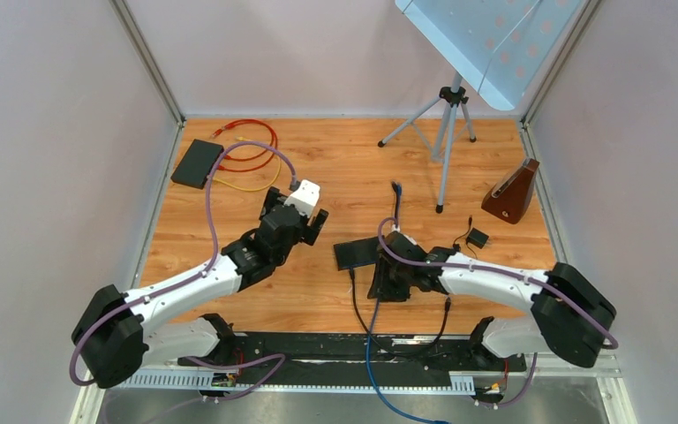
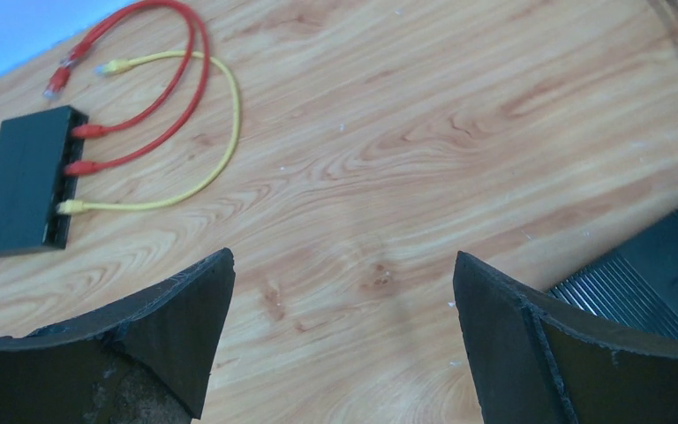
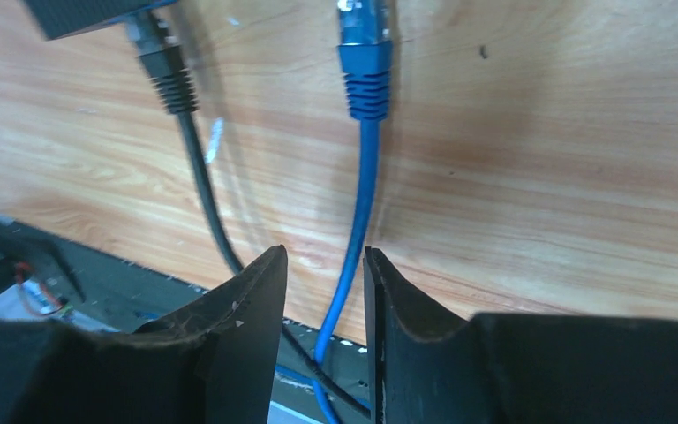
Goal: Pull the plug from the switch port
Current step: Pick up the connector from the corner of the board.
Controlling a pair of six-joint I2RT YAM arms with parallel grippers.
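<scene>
The near black switch (image 1: pixel 355 254) lies mid-table; a corner of it shows in the right wrist view (image 3: pixel 88 13). A black plug (image 3: pixel 163 71) sits in its port. The blue plug (image 3: pixel 364 53) lies free on the wood beside it, apart from the switch. Its blue cable (image 3: pixel 353 256) runs between the tips of my right gripper (image 3: pixel 324 252), whose jaws stand slightly apart and do not pinch it. In the top view the right gripper (image 1: pixel 381 291) sits just right of the switch. My left gripper (image 2: pixel 344 256) is wide open and empty over bare wood, left of the switch (image 2: pixel 653 274).
A second black switch (image 2: pixel 26 181) with red cables (image 2: pixel 154 79) and a yellow cable (image 2: pixel 221 141) lies at the back left. A tripod (image 1: pixel 446 132), a brown metronome (image 1: pixel 512 193) and a small black adapter (image 1: pixel 477 238) stand at the right. A black rail (image 1: pixel 353 346) runs along the near edge.
</scene>
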